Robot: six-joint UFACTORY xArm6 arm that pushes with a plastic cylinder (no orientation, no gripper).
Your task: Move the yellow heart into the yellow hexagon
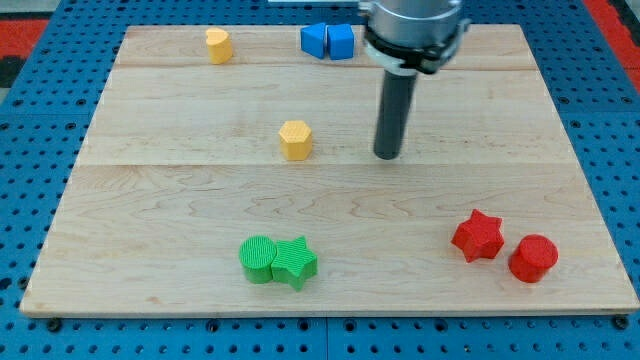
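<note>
My tip [387, 155] is set down on the wooden board [180, 190], touching nothing; nothing is held. The yellow hexagon [296, 139] is seen just to its left. The yellow heart [218, 45] is placed well apart, near the view's top left.

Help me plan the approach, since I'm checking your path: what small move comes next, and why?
Probably slide my tip toward the view's top left, behind the yellow heart. The heart sits near the top edge, the yellow hexagon lies below-right of it, and my tip rests right of the hexagon, touching neither.
</note>
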